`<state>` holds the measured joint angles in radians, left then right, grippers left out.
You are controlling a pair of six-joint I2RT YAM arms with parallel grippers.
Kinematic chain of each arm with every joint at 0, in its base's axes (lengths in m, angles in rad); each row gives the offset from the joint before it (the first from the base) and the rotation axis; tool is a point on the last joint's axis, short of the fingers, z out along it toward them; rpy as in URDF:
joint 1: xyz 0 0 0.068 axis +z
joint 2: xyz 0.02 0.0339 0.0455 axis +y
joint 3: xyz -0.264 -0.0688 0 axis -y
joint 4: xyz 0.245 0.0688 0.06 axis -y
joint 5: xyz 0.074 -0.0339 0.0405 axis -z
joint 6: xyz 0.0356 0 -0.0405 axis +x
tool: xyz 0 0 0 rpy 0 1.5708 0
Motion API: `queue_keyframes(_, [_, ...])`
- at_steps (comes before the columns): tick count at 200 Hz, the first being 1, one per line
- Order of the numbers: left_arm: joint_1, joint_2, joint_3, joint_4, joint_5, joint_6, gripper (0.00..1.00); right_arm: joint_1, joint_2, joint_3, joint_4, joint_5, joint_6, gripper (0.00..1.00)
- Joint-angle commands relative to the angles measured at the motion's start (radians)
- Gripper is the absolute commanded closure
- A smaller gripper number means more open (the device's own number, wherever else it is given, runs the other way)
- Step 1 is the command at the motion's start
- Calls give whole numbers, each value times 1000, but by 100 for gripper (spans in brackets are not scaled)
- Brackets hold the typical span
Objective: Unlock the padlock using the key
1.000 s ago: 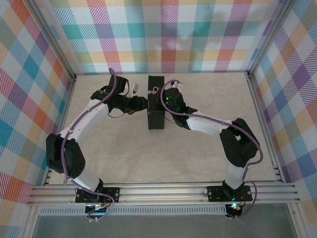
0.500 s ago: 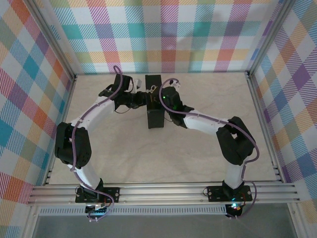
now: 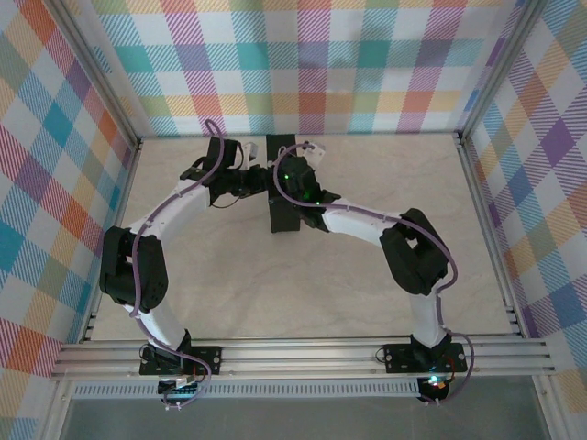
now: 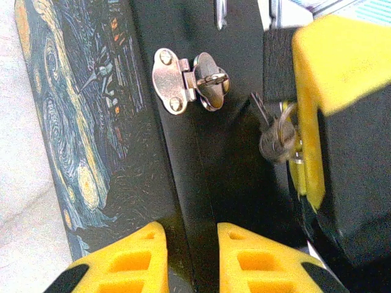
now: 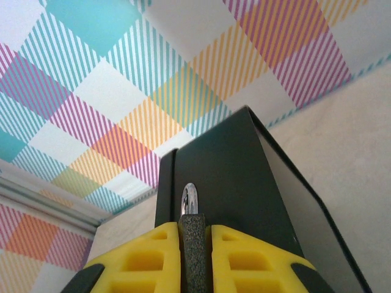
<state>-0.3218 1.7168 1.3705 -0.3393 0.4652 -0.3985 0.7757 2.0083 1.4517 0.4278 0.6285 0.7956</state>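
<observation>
The right gripper is now reaching further left over the box, clamping the padlock. The left gripper is gaping slightly, empty; the key is hanging ahead-right of its fingers.

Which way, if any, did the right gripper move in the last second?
Yes. Top view: the right gripper shifted left, farther from the right side rail.

A black box is flanked at its far end by the left gripper and right gripper.
</observation>
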Motion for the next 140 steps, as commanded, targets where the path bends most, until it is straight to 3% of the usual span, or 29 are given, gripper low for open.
queue_keyframes(1, [-31,48,-44,-137,55,47,85,21,99,88,31,-75,-181,100])
queue_keyframes(13, [-30,45,-46,-147,45,54,84,19,107,138,-66,-112,-254,100])
queue_keyframes(48, [-22,26,-40,-163,48,53,78,-23,-20,-30,-5,-151,-316,100])
queue_keyframes(102, [-20,-5,59,-228,69,73,64,-235,-346,-407,3,-367,-266,100])
queue_keyframes(140, [-20,-12,112,-262,73,68,63,-352,-465,-638,-27,-472,-255,100])
